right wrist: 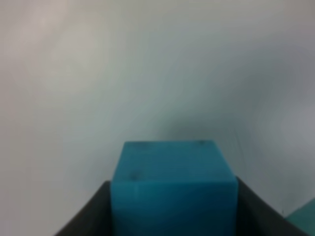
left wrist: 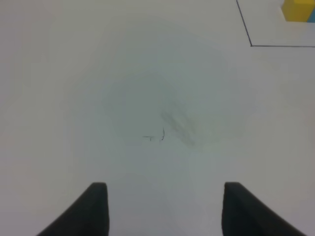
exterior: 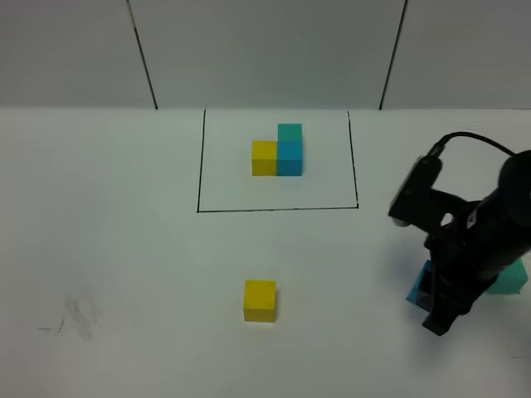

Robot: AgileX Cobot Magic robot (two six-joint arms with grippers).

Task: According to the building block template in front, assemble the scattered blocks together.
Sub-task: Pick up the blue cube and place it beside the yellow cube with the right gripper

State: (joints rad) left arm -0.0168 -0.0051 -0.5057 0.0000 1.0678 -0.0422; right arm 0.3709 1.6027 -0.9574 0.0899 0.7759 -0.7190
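The building block template (exterior: 278,153) sits inside a thin black-line rectangle at the back centre: yellow cube joined to blue, teal-green behind the blue. Of the scattered blocks, the loose yellow cube (exterior: 260,299) lies alone in the front centre. My right gripper (exterior: 431,300) is at the right, shut on the loose blue cube (exterior: 417,287), which fills the gap between the fingers in the right wrist view (right wrist: 172,189). The loose teal-green cube (exterior: 511,279) lies just right of it, half hidden by the arm. My left gripper (left wrist: 165,209) is open and empty over bare table.
The black rectangle's corner (left wrist: 251,44) and the template's yellow cube (left wrist: 297,10) show at the edge of the left wrist view. Faint pencil smudges (exterior: 75,319) mark the white table at front left. A grey panelled wall stands behind.
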